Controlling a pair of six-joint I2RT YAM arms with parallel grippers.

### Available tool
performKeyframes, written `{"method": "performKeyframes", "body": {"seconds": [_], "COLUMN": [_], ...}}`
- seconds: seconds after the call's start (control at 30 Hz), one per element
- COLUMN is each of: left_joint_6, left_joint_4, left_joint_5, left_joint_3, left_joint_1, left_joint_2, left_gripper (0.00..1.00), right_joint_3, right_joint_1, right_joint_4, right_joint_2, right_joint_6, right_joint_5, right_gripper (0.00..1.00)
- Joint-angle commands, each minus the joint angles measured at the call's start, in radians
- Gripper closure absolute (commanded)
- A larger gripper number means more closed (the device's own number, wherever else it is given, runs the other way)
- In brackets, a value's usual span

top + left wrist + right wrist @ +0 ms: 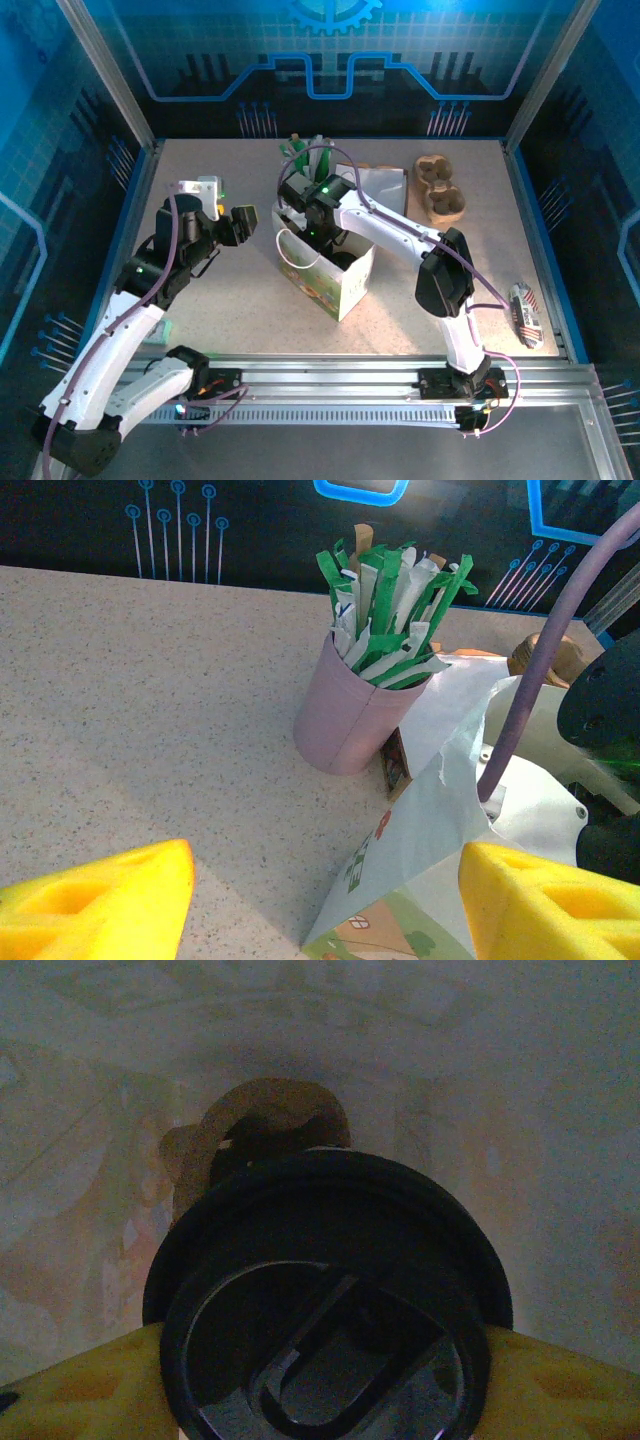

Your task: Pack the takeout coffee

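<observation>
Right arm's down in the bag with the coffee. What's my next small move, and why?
Probably lower the takeout coffee slightly before releasing. The right fingers flank its black lid inside the white bag, and the cup's base is hidden, so touchdown isn't confirmed.

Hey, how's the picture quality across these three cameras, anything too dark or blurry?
Right wrist view: dim and murky inside the bag, black lid close and slightly soft. Left wrist view: bright, pink cup sharp, yellow fingertips soft at the bottom corners. Top external view: table evenly lit, blue cast from the walls.
</observation>
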Motion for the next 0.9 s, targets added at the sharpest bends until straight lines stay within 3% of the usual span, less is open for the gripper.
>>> {"method": "performKeyframes", "body": {"seconds": [0.0, 0.87], "left_joint_6": [0.011, 0.013], "left_joint_4": [0.024, 0.024], "left_joint_5": [-0.002, -0.003], "left_joint_3": [-0.016, -0.017], "left_joint_1": [0.009, 0.009], "left_joint_2": [-0.002, -0.004], "left_gripper": [0.29, 0.29], "right_joint_3": [-0.009, -0.012], "right_joint_1": [0.009, 0.01], "right_joint_4": [-0.05, -0.05], "right_joint_2": [0.058, 0.075], "right_joint_6": [0.009, 0.004], "right_joint_5": [0.031, 0.043], "right_gripper": [0.41, 0.39]}}
